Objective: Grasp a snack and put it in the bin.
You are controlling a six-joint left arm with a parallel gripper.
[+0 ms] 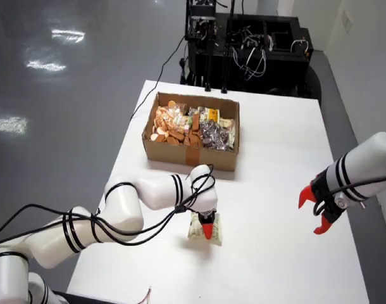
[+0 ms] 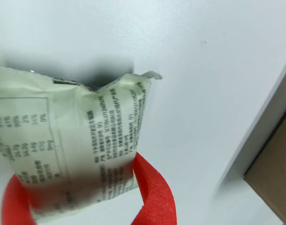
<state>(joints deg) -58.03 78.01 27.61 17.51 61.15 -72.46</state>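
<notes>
In the view from above, a pale green snack packet (image 1: 204, 228) lies on the white table (image 1: 275, 158), a little in front of the cardboard bin (image 1: 186, 154). My gripper (image 1: 207, 232) points down onto the packet. In the view that rides on the gripper, the packet (image 2: 72, 145), with printed text on it, fills the space between my two red fingers (image 2: 154, 192). Both fingers press against its sides, so the gripper (image 2: 86, 206) is shut on it. The packet's top edge is crumpled and throws a shadow on the table.
The bin holds several snack packets (image 1: 193, 125), orange ones on the left and darker ones on the right; its brown wall (image 2: 274, 173) shows at the lower right of the gripper view. A second arm with an open red gripper (image 1: 319, 212) hangs at the right. Black equipment (image 1: 243, 44) stands behind the table.
</notes>
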